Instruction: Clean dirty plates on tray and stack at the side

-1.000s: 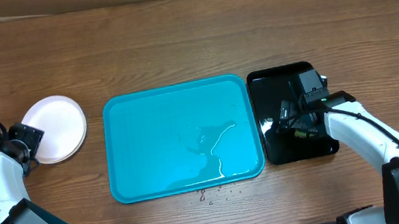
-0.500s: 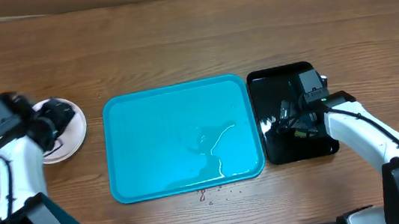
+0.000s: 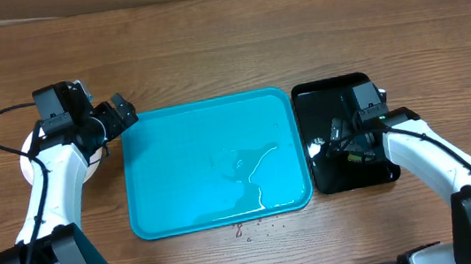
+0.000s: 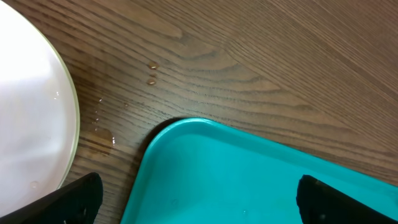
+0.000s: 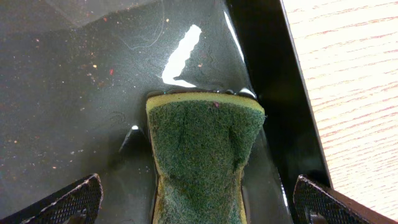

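Note:
The cyan tray point(image 3: 176, 156) lies mid-table with no plates on it, only a film of water point(image 3: 253, 170). The plates are stacked left of the tray, mostly hidden under my left arm. The top white plate point(image 4: 28, 118), with a pale yellow-green rim under it, shows in the left wrist view. My left gripper point(image 3: 116, 117) is open and empty over the tray's far-left corner point(image 4: 180, 134). My right gripper point(image 3: 344, 146) is open, its fingers either side of a green-and-yellow sponge point(image 5: 202, 155) lying on the black tray point(image 3: 338, 94).
Water drops lie on the wood between plate and tray point(image 4: 102, 134). Small reddish specks lie on the table in front of the tray point(image 3: 251, 228). The black tray point(image 5: 81, 81) is wet and flecked with crumbs. A cardboard edge runs along the back.
My left arm has swung from left of the plates, across them, to the tray's far-left corner. The right arm and sponge have not moved.

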### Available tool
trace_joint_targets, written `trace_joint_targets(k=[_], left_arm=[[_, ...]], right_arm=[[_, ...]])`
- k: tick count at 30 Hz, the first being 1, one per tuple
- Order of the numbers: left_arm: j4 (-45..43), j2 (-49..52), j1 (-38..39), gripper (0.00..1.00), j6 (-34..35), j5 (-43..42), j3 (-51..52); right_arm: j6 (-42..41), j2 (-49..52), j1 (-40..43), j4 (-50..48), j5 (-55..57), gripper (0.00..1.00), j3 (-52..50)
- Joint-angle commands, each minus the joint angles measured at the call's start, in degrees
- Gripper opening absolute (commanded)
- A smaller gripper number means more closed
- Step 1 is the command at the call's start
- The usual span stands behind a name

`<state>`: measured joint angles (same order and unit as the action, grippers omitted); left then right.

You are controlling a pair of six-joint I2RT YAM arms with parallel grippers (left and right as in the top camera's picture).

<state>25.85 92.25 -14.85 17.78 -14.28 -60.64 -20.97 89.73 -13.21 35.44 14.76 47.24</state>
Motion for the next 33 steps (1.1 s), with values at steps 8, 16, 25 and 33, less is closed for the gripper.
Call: trace_joint_targets(k=[8,16,25,33], left_arm=[[-0.2,-1.7,0.3,1.0,-1.1,1.0,-0.4],[-0.2,-1.7,0.3,1.0,-1.1,0.9,-0.4],[-0.2,-1.7,0.3,1.0,-1.1,0.9,-0.4],[-0.2,-1.7,0.3,1.0,-1.1,0.9,-0.4]], right_arm=[[-0.2,-0.7,0.2,-0.3,0.4,1.0,-0.2],[-0.2,-15.6,0.2,-0.3,0.4,1.0,-0.2],[-0.2,-54.0,0.2,-0.2,0.4,1.0,-0.2],[0.5,-79.6,0.2,2.7,4.3,1.0,-0.2]])
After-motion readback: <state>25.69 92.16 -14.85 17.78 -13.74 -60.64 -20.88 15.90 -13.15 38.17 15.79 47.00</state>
